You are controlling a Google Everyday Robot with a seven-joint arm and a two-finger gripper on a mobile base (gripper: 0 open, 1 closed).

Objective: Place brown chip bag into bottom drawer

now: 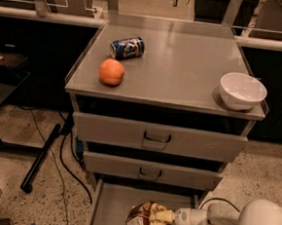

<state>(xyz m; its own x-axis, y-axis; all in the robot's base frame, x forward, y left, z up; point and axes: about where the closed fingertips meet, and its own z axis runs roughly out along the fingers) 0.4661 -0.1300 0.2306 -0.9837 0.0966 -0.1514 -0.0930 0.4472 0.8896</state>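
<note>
The brown chip bag (141, 220) is crinkly, dark brown and tan, and sits over the floor of the open bottom drawer (112, 200) at the lower middle of the camera view. My gripper (159, 218) reaches in from the right and is opening at the bag's right side. The white arm (220, 222) runs off toward the lower right. I cannot tell whether the bag rests on the drawer floor or hangs just above it. The bag's lower part is cut off by the frame edge.
Two upper drawers (157, 137) with dark loop handles are closed. On the cabinet top (184, 64) lie a blue drink can (127, 47), an orange (111, 72) and a white bowl (241, 90). A black pole and cables (42, 155) lie on the floor at left.
</note>
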